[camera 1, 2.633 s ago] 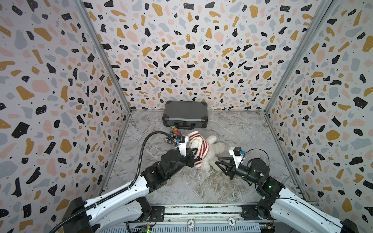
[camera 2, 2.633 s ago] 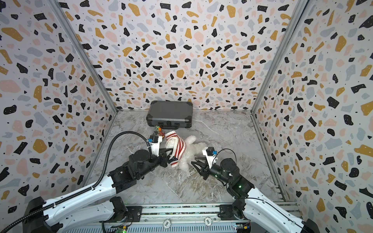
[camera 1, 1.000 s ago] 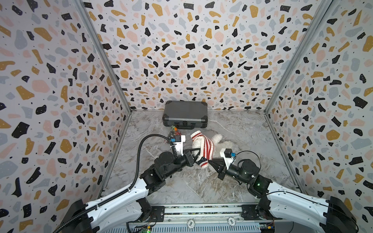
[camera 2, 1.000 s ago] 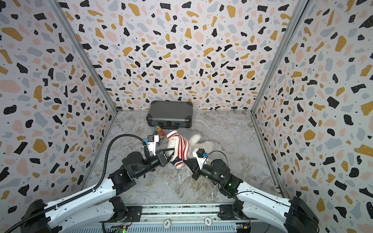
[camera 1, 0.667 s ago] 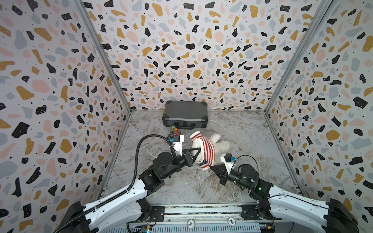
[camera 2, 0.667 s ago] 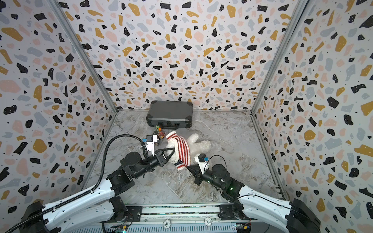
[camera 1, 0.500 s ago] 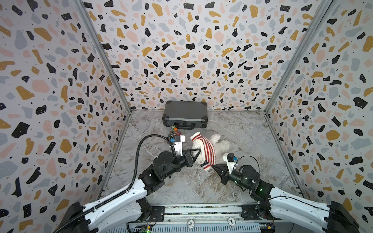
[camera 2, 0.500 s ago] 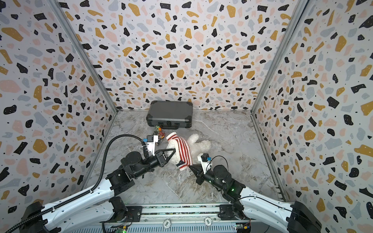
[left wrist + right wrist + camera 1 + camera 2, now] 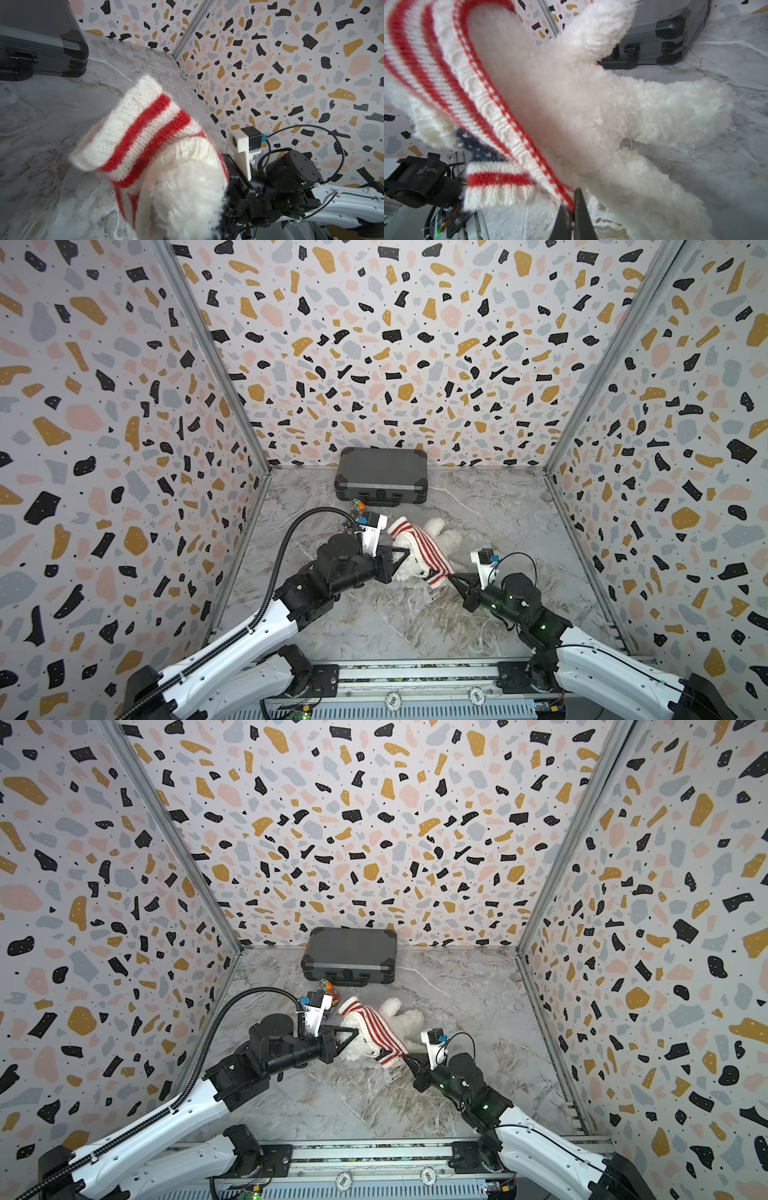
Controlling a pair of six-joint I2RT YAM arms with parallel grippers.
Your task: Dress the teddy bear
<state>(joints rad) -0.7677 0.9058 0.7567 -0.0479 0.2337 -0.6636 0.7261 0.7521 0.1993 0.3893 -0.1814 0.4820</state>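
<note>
The right pincer [image 9: 572, 209] was clamped on the striped sweater [image 9: 419, 549] hem. The left pincer [image 9: 407, 552] was closed against the teddy bear [image 9: 451, 537]; its hold was hidden.

The fluffy white plush teddy bear [image 9: 444, 537] [image 9: 406, 1020] [image 9: 187, 199] [image 9: 591, 99] lies sprawled near the middle of the marbled grey worktop [image 9: 395, 626], stubby limbs spread toward the back and right, its face hidden. A red-and-white striped knitted sweater [image 9: 419, 549] [image 9: 376, 1029] [image 9: 143, 126] [image 9: 463, 79] covers its upper part, stretched in a slanted band from a cream-cuffed sleeve to a ribbed hem lifted off the bare fur. A navy patch with white stars [image 9: 481, 149] sits by the hem.
</note>
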